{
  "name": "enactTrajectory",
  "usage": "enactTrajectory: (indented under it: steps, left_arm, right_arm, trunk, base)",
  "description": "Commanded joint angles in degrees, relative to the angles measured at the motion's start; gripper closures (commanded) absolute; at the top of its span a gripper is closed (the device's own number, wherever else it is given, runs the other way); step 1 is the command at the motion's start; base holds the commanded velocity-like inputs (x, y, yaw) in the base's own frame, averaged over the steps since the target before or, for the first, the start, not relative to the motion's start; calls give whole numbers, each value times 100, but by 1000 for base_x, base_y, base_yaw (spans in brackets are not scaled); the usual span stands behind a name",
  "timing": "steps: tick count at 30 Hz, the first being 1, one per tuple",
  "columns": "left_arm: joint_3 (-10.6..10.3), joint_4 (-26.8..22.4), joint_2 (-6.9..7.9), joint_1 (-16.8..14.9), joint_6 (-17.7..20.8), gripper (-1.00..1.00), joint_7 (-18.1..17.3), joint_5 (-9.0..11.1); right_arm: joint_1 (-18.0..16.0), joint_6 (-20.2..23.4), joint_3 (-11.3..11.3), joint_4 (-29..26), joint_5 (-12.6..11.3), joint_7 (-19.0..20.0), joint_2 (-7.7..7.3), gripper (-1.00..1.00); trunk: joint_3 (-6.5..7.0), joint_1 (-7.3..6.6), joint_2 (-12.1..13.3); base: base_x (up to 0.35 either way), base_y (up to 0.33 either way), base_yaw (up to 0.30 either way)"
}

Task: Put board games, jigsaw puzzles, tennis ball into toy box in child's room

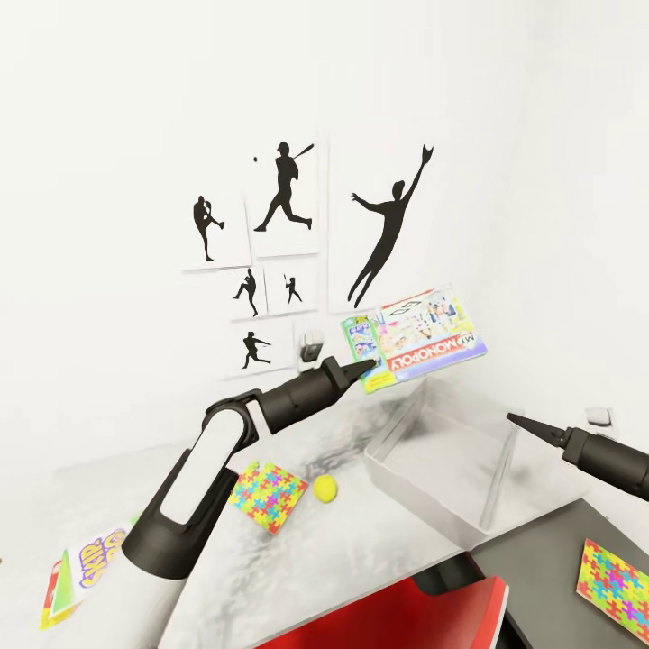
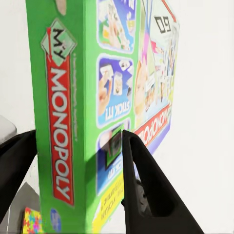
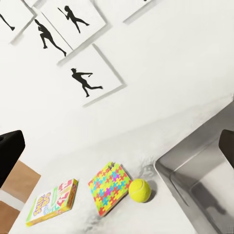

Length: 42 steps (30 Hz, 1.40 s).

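The Monopoly box (image 1: 422, 335) hangs in the air just above the toy box's (image 1: 451, 469) far rim, pinched at one short end by the left gripper (image 2: 78, 161), jaws pressed on both faces. Probably light, stiff and slick, so gripped at one end it may pivot. The right gripper (image 1: 527, 425), beside the toy box, looks spread and empty.

Monopoly box (image 1: 422, 336) aloft above grey toy box (image 1: 451, 469), tilted.

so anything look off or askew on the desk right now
One jigsaw puzzle beside the tennis ball sits turned at an angle, though flat on the desk top. The Skip-Bo box lies at the desk's left end.
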Motion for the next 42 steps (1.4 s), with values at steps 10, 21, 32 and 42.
enactTrajectory:
  steps: [10,21,32,42]
  left_arm:
    - [-115,-210,201,-49,190,100,77,166]
    - [-154,-236,377,-18,207,100,85,161]
    - [-168,-233,570,35,203,100,94,154]
    - [-169,-212,653,77,201,100,95,23]
  right_arm:
    - [-231,156,39,-54,-327,85,-207,-100]
    - [-250,156,94,-62,-1011,88,-320,-100]
    - [-252,156,100,-55,-1063,91,-347,-100]
    - [-252,156,108,-56,-1126,94,-361,-100]
  trunk:
    - [-14,4,-13]
    - [-14,4,-13]
    - [-14,4,-13]
    - [-14,4,-13]
  base:
    - [0,0,0]
    - [0,0,0]
    - [0,0,0]
    - [0,0,0]
